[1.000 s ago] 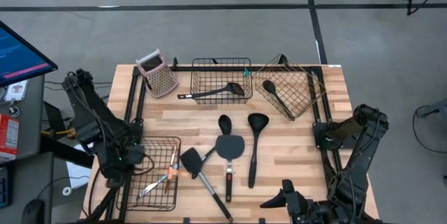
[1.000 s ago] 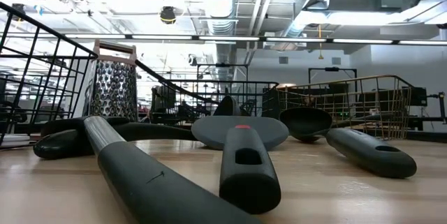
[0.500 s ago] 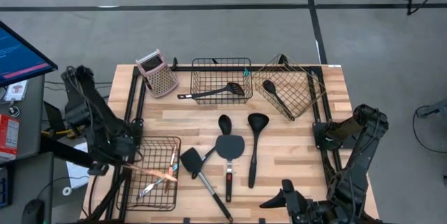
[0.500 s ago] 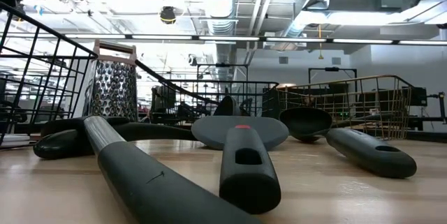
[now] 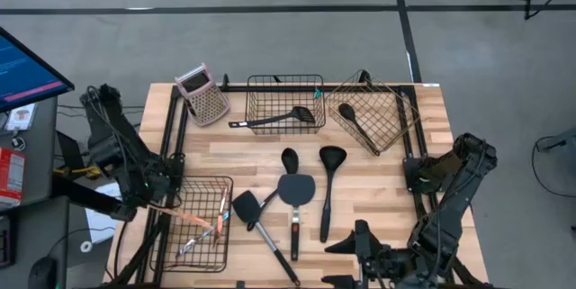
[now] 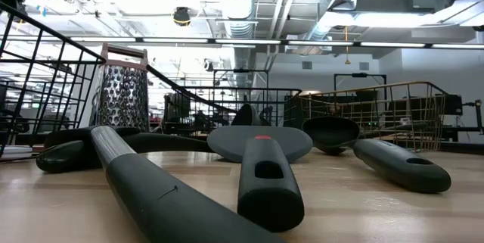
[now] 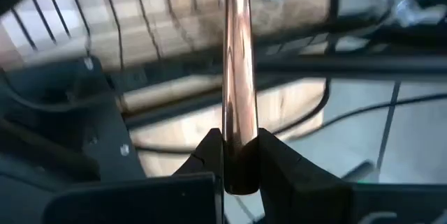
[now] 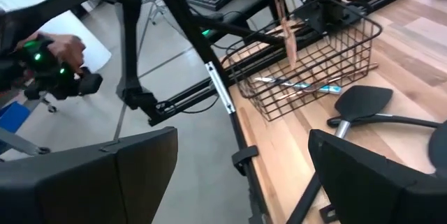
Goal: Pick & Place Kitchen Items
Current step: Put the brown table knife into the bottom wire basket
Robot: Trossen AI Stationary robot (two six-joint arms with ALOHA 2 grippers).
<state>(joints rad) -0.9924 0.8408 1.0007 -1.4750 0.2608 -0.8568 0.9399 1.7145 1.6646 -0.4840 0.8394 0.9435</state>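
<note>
The left gripper (image 5: 155,206) is at the left edge of the tabletop (image 5: 378,167), just outside the near-left wire basket (image 5: 193,226). Its fingers (image 7: 209,155) are clamped on the end of a thin copper-coloured rod-like tool (image 7: 237,77), which passes straight up between them in the left wrist view. From above the tool (image 5: 184,218) reaches from the gripper across the basket rim and slants over the basket. What kind of tool it is cannot be made out; its far end is cut off in the wrist view.

In that basket lie small thin tools: an orange-handled tool (image 5: 221,220) and a silver and teal tool (image 5: 192,245).

The right gripper (image 5: 346,262) hangs over the near edge of the tabletop, right of centre. Its fingers (image 8: 363,175) are wide apart and hold nothing.

Loose on the middle of the tabletop lie a black flat spatula (image 5: 294,201) with a red mark on its handle, a black ladle (image 5: 329,181), a black spoon (image 5: 283,170) and another black spatula (image 5: 256,226). From table height their handles fill the foreground, so the far side of the tabletop is mostly hidden.

At the back, a black slotted spoon (image 5: 279,119) lies in the middle basket (image 5: 284,86), its handle poking out to the left. Another black spoon (image 5: 356,127) lies in the tilted copper basket (image 5: 400,109). A box grater (image 5: 202,94) is at the back left.
</note>
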